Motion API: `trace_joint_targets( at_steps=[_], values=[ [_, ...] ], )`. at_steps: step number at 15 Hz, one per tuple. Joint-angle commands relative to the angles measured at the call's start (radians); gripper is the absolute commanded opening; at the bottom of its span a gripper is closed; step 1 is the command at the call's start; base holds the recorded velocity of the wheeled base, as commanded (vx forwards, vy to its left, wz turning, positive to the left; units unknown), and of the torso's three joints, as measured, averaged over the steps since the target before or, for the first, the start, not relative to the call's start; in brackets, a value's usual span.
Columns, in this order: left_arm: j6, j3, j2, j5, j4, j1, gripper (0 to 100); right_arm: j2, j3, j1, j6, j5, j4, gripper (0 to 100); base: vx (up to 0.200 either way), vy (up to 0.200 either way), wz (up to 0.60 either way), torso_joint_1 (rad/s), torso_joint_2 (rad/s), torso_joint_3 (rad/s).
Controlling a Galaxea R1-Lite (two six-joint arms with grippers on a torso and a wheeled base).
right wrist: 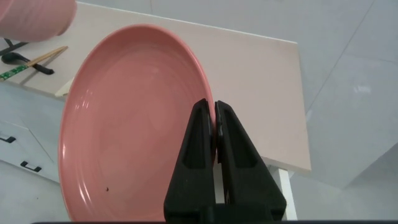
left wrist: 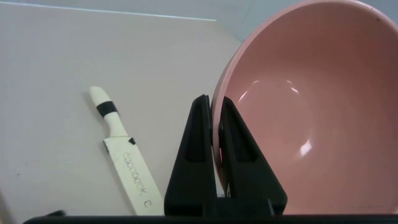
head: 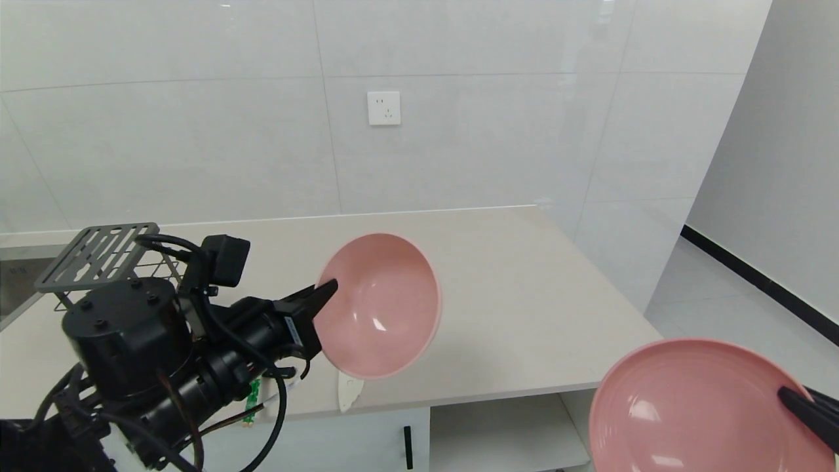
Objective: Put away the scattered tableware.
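Note:
My left gripper (head: 326, 289) is shut on the rim of a pink bowl (head: 383, 305), which hangs tilted on its side above the front of the beige counter (head: 524, 295). In the left wrist view the fingers (left wrist: 200, 134) pinch the bowl (left wrist: 311, 106) wall, with a white knife (left wrist: 124, 165) lying on the counter below. My right gripper (head: 790, 396) is shut on the edge of a pink plate (head: 688, 406), held tilted off the counter's front right corner. The right wrist view shows the plate (right wrist: 130, 118) clamped in the gripper (right wrist: 215, 121), and chopsticks (right wrist: 31, 62) lying beside a dark utensil (right wrist: 15, 58).
A metal rack (head: 98, 252) stands at the counter's left, beside a sink (head: 16, 282). The knife's blade (head: 349, 393) pokes out under the bowl at the counter's front edge. A tiled wall runs behind. An open shelf (head: 498, 432) lies below the counter; bare floor lies to the right.

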Motion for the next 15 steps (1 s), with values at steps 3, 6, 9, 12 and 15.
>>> trace_joint_targets(
  at_steps=[3,6,9,12,15],
  values=[
    [0.001,0.116,-0.014,0.040,-0.079,0.018,0,-0.038,0.042,-0.049,0.002,0.001,-0.001,0,0.000,0.000,0.00,0.000,0.00,0.000],
    [0.000,0.145,-0.096,0.040,-0.076,0.086,0,-0.091,0.062,-0.096,0.002,0.001,0.021,0,0.000,0.000,0.00,0.000,0.00,0.000],
    [0.001,0.217,-0.197,0.040,-0.071,0.147,0,-0.173,0.062,-0.107,0.004,0.001,0.104,0,0.000,0.000,0.00,0.000,0.00,0.000],
    [0.003,0.272,-0.287,0.038,-0.045,0.199,0,-0.255,0.062,-0.130,0.002,0.002,0.165,0,0.000,0.000,0.00,0.000,0.00,0.000],
    [0.004,0.274,-0.393,0.038,0.004,0.271,0,-0.327,0.062,-0.141,0.002,0.002,0.213,0,0.000,0.000,0.00,0.000,0.00,0.000]
  ],
)
